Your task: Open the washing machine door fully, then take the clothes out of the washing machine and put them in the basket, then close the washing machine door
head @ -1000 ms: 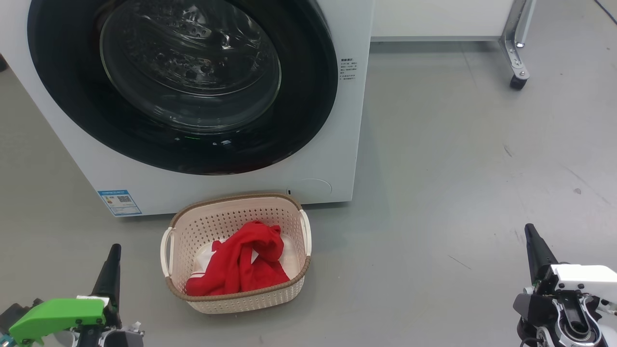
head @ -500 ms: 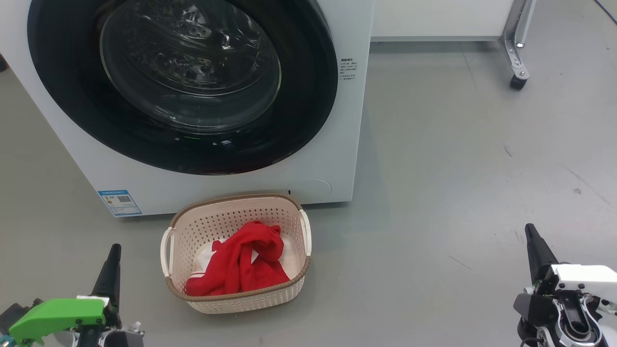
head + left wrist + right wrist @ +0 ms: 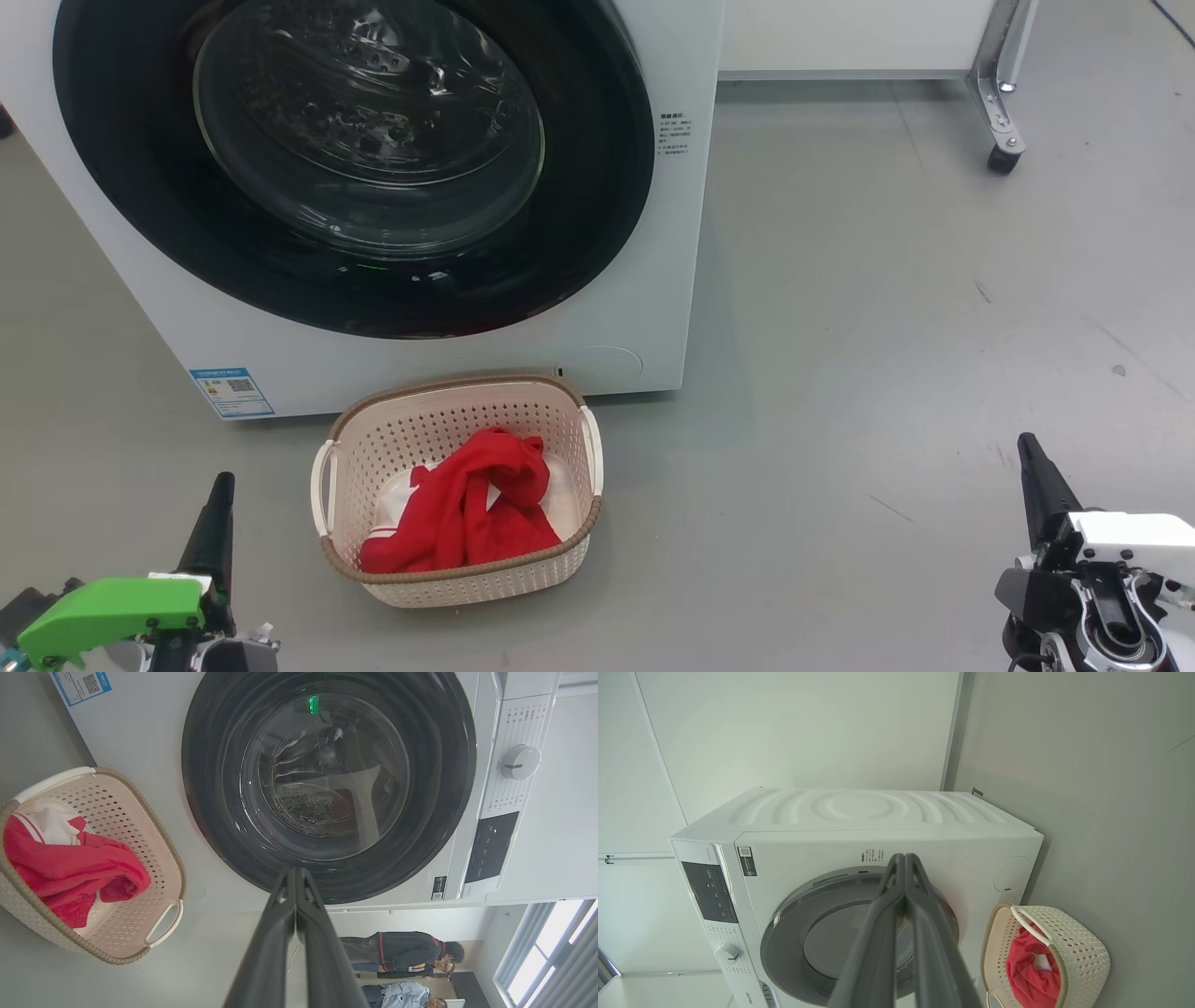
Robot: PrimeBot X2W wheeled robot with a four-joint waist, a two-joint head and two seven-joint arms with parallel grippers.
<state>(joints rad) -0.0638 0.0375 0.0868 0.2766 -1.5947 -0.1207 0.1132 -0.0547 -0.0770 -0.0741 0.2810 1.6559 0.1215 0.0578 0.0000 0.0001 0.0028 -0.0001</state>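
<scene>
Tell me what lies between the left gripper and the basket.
Bare grey floor, as the head view shows; the shut left gripper sits apart from the basket, which holds the clothes.

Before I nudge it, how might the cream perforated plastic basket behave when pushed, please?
The basket likely slides on the smooth grey floor. Holding a red fabric garment, it seems light. Its low, wide shape probably resists tipping.

I'm looking at a smooth grey floor (image 3: 887, 308) with a few dark scuffs. A metal leg (image 3: 1001, 75) on a black caster (image 3: 1004, 160) stands far right. The wall (image 3: 794, 728) is plain white, and daylight comes through a window (image 3: 544, 959).
</scene>
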